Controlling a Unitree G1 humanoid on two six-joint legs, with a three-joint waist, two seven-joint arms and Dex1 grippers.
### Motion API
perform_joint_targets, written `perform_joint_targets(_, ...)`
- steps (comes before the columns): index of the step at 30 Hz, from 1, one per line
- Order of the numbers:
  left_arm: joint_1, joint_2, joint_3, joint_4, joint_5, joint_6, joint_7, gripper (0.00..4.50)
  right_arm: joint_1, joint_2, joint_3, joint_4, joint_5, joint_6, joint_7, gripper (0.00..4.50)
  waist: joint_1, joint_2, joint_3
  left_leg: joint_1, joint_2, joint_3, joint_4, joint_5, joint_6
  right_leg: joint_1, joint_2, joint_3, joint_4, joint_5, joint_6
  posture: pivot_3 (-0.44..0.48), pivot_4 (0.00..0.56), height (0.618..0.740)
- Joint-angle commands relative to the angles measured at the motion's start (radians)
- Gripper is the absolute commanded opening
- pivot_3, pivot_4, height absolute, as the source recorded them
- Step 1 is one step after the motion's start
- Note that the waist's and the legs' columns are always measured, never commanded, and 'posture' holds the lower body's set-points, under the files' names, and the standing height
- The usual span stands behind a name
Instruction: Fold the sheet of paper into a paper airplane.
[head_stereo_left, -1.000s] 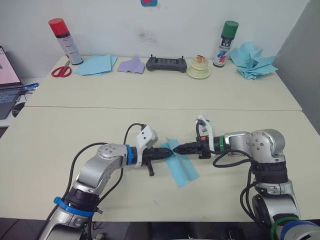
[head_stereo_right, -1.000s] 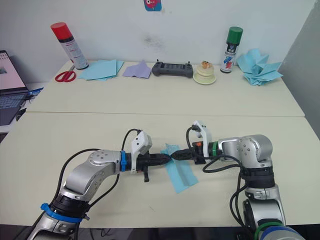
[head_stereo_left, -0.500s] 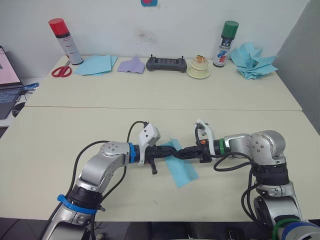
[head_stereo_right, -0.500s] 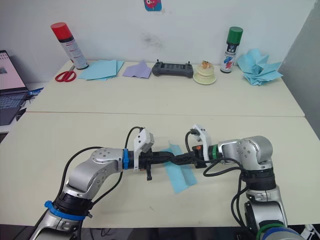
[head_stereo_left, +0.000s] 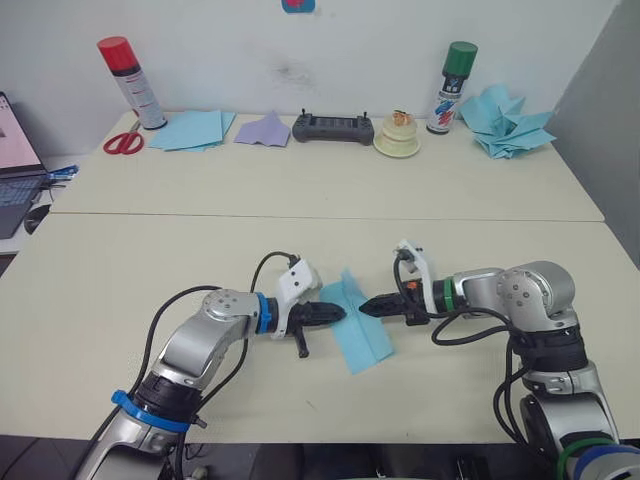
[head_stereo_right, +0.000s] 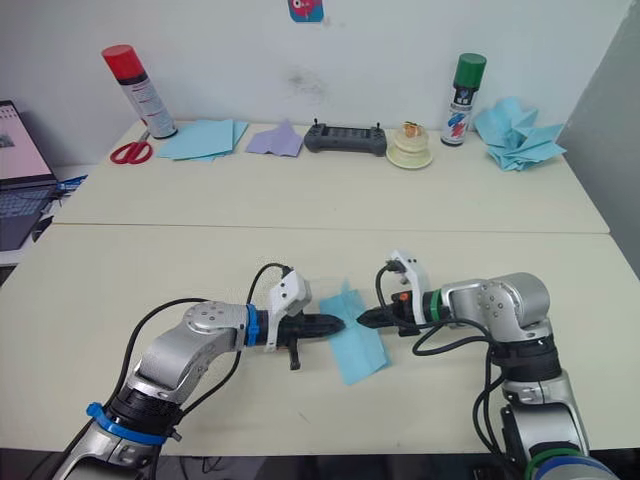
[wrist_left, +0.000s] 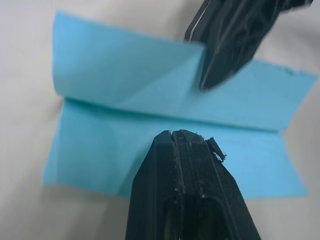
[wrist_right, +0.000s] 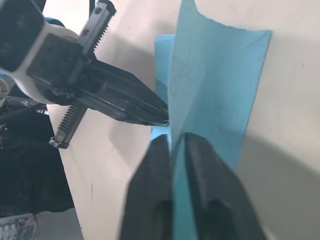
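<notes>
The sheet of paper (head_stereo_left: 360, 335) is a narrow sky-blue strip lying on the front table between my two grippers. It is folded lengthwise, and its far half stands up as a flap (wrist_left: 115, 80). My left gripper (head_stereo_left: 338, 313) is shut, and its tip rests on the strip's left side (wrist_left: 181, 136). My right gripper (head_stereo_left: 367, 307) comes in from the right and is closed on the raised flap's edge (wrist_right: 176, 145). The two tips are a short gap apart.
Along the back table stand a red-capped spray can (head_stereo_left: 130, 82), scissors (head_stereo_left: 122, 142), a pile of light-blue sheets (head_stereo_left: 192, 128), a pale purple paper piece (head_stereo_left: 263, 129), a black controller (head_stereo_left: 332, 127), a green-capped can (head_stereo_left: 451, 87) and a heap of blue paper shapes (head_stereo_left: 510, 120). A laptop (head_stereo_left: 12, 160) sits far left.
The two gripper tips met over the strip before. Now the left has drawn back to the left and the right to the right, and the far flap stands higher.
</notes>
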Motion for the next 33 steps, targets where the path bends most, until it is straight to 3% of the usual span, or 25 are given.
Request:
perform_joint_targets(1, 0.002, -0.007, -0.021, 0.017, 0.029, -0.038, 0.000, 0.00, -0.004, -0.004, -0.014, -0.007, 0.006, -0.019, 0.004, 0.03, 0.000, 0.000, 0.000, 0.000, 0.000, 0.000, 0.000, 0.000, 0.000, 0.000, 0.000, 0.000, 0.000, 0.000, 0.000, 0.000, 0.150, 0.740)
perform_joint_targets(12, 0.014, 0.006, -0.051, 0.089, 0.102, -0.083, 0.006, 0.00, -0.013, -0.029, -0.044, 0.013, 0.002, -0.029, -0.001, 0.03, 0.002, 0.000, 0.000, 0.001, -0.001, -0.001, 0.001, 0.000, 0.000, 0.003, 0.000, 0.000, 0.000, 0.000, 0.001, 0.000, 0.150, 0.740)
perform_joint_targets(26, -0.062, 0.036, -0.024, 0.195, 0.108, -0.169, -0.053, 0.00, 0.031, -0.171, -0.033, 0.011, 0.014, -0.073, 0.065, 0.03, 0.001, 0.000, 0.000, 0.001, -0.001, -0.002, 0.001, 0.000, 0.000, 0.003, 0.001, 0.000, 0.000, -0.001, 0.002, 0.000, 0.150, 0.740)
perform_joint_targets(33, -0.103, 0.040, -0.032, 0.249, 0.119, -0.222, -0.088, 0.00, 0.090, -0.149, -0.058, -0.072, 0.071, 0.015, 0.062, 0.03, 0.002, 0.000, 0.000, 0.001, -0.001, -0.002, 0.001, 0.000, 0.000, 0.003, 0.001, 0.000, 0.000, -0.001, 0.002, 0.000, 0.150, 0.740)
